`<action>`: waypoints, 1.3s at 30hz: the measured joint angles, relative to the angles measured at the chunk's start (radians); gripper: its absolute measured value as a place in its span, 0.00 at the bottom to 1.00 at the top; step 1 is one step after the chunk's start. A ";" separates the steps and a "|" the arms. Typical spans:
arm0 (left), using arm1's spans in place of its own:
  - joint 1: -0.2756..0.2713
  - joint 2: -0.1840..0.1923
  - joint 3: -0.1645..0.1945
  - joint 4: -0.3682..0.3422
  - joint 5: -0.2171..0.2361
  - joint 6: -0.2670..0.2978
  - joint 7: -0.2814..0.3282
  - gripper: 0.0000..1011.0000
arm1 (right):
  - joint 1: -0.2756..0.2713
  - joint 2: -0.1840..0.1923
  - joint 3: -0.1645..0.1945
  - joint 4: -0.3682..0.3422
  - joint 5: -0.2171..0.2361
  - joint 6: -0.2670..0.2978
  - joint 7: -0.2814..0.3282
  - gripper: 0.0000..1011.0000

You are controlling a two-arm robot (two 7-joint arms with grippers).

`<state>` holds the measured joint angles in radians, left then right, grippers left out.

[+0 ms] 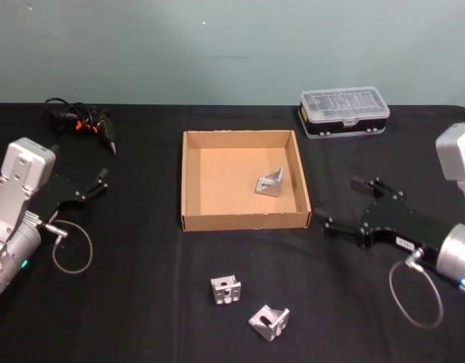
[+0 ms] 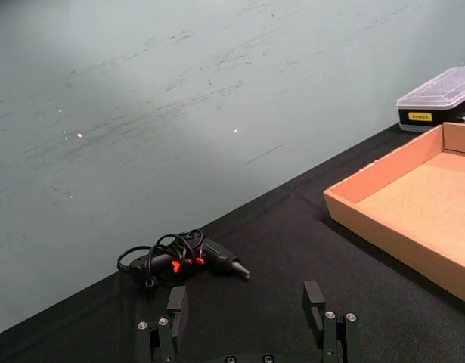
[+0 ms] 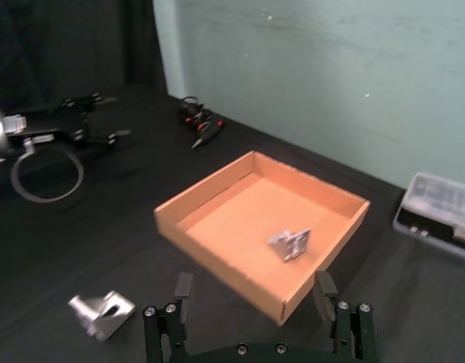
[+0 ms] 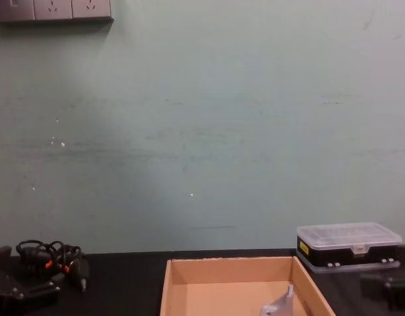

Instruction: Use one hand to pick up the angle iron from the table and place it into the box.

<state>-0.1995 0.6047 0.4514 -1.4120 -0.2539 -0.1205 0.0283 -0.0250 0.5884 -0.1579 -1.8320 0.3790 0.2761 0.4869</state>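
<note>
The tan cardboard box (image 1: 224,178) sits mid-table, and one silver angle iron (image 1: 270,184) lies inside it near the right wall. Two more angle irons (image 1: 227,290) (image 1: 268,322) rest on the black table (image 1: 141,295) in front of the box. My right gripper (image 1: 344,204) hovers open and empty just right of the box's front corner. In the right wrist view, its fingers (image 3: 184,291) frame the box's near corner, with the angle iron inside (image 3: 290,243) beyond them and one on the table (image 3: 102,313) left of them. My left gripper (image 1: 96,185) is open and empty, far left of the box.
A black plastic case with a clear lid (image 1: 344,112) stands behind the box at the right. A black corded tool with orange marks (image 1: 85,122) lies at the back left. A wall runs close behind the table.
</note>
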 joint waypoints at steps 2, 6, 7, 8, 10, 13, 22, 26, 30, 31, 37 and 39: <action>0.000 0.000 0.000 0.000 0.000 0.000 0.000 0.99 | -0.015 0.011 0.004 -0.010 0.009 -0.002 0.006 0.99; 0.000 0.000 0.000 0.000 0.000 0.000 0.000 0.99 | -0.057 0.046 0.010 -0.038 0.031 -0.008 0.027 0.99; 0.000 0.000 0.000 0.000 0.000 0.000 0.000 0.99 | -0.064 0.054 0.010 -0.042 0.034 -0.009 0.031 0.99; 0.000 0.000 0.000 0.000 0.000 0.000 0.000 0.99 | -0.070 0.061 0.010 -0.047 0.036 -0.010 0.033 0.99; 0.000 0.000 0.000 0.000 0.000 0.000 0.000 0.99 | -0.083 0.079 0.007 -0.058 0.041 -0.014 0.044 0.99; 0.000 0.000 0.000 0.000 0.000 0.000 0.000 0.99 | -0.099 0.109 -0.007 -0.071 0.043 -0.022 0.063 0.99; 0.000 0.000 0.000 0.000 0.000 0.000 0.000 0.99 | -0.103 0.170 -0.064 -0.077 0.039 -0.047 0.122 0.99; 0.000 0.000 0.000 0.000 0.000 0.000 0.000 0.99 | -0.096 0.192 -0.088 -0.077 0.037 -0.056 0.145 0.99; 0.000 0.000 0.000 0.000 0.000 0.000 0.000 0.99 | -0.091 0.207 -0.112 -0.078 0.035 -0.063 0.158 0.99; 0.000 0.000 0.000 0.000 0.000 0.000 0.000 0.99 | -0.090 0.211 -0.121 -0.078 0.033 -0.064 0.159 0.99; 0.000 0.000 0.000 0.000 0.000 0.000 0.000 0.99 | -0.088 0.223 -0.152 -0.082 0.034 -0.065 0.158 0.99; 0.000 0.000 0.000 0.000 0.000 0.000 0.000 0.99 | -0.088 0.226 -0.158 -0.084 0.035 -0.066 0.157 0.99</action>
<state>-0.1995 0.6047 0.4514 -1.4120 -0.2539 -0.1205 0.0283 -0.1126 0.8141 -0.3160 -1.9163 0.4137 0.2104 0.6441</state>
